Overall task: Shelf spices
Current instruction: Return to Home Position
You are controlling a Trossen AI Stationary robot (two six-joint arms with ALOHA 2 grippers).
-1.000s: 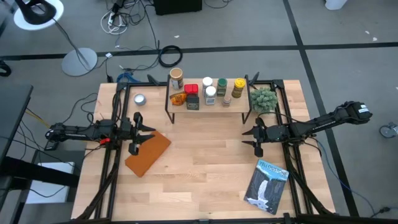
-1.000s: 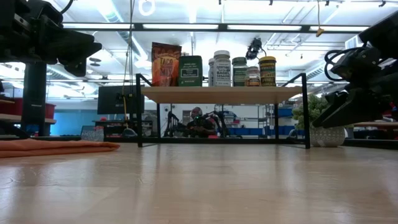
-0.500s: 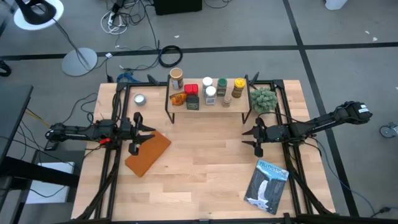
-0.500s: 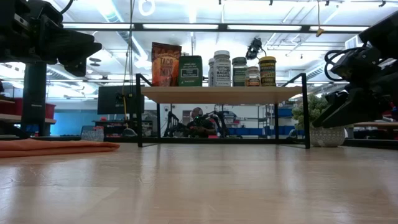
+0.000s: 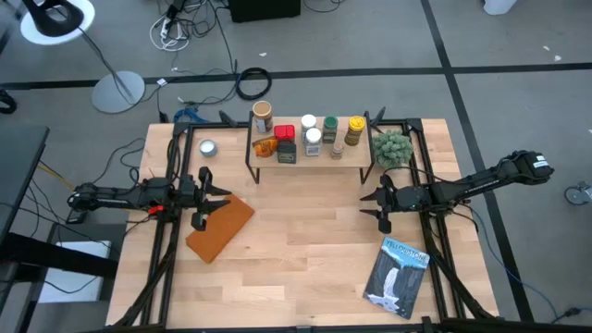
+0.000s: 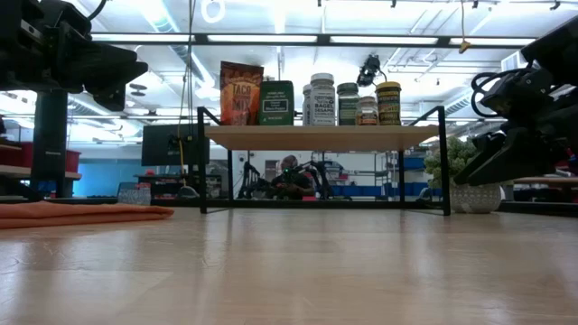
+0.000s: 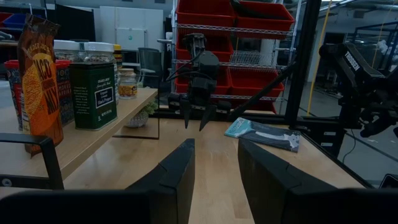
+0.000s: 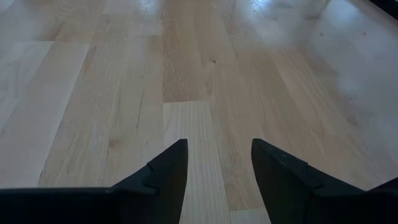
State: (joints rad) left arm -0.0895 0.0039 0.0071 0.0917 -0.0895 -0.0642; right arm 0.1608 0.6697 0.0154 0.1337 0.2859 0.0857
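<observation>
**Spices all lined up on the shelf**

The spices (image 5: 305,135) sit in a tight row on the shelf (image 6: 321,136) at the table's back: orange packet, dark box, red tin, lidded jars. Left gripper (image 5: 203,196) and right gripper (image 5: 374,206) hover apart, both partly open, holding nothing.
</observation>
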